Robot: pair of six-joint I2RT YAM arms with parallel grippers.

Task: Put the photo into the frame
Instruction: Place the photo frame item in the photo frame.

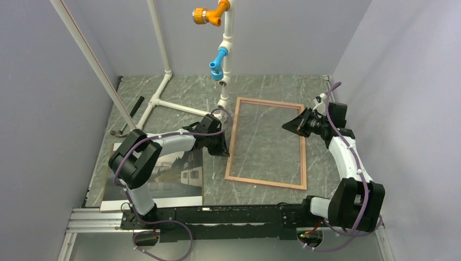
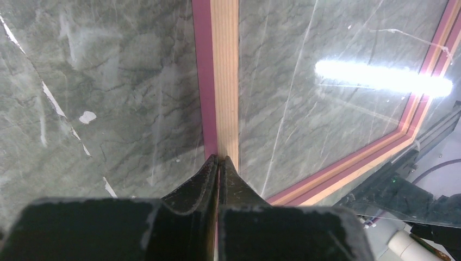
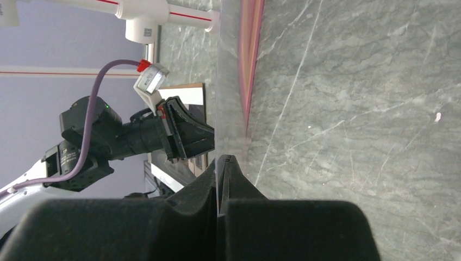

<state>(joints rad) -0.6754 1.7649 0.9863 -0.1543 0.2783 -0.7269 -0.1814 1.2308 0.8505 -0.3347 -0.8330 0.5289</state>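
Note:
The frame (image 1: 266,142) is in the middle of the marble table, tan wood side up, with the clear pane held over it. My left gripper (image 1: 225,145) is shut over its left rail. In the left wrist view the fingertips (image 2: 220,159) are shut over the tan and pink rail (image 2: 224,81). My right gripper (image 1: 298,124) is shut on the pane, well above the frame. The right wrist view shows the pane (image 3: 248,65) edge-on between the closed jaws of that gripper (image 3: 223,158). The photo (image 1: 179,173), a white house under a grey sky, lies flat at the near left, partly under my left arm.
A white pipe stand (image 1: 224,60) with orange and blue fittings rises behind the frame, its base pipes running left. A dark hand tool (image 1: 128,117) lies by the left wall. A pale board edge (image 1: 157,203) shows under the photo. Grey walls close in on both sides.

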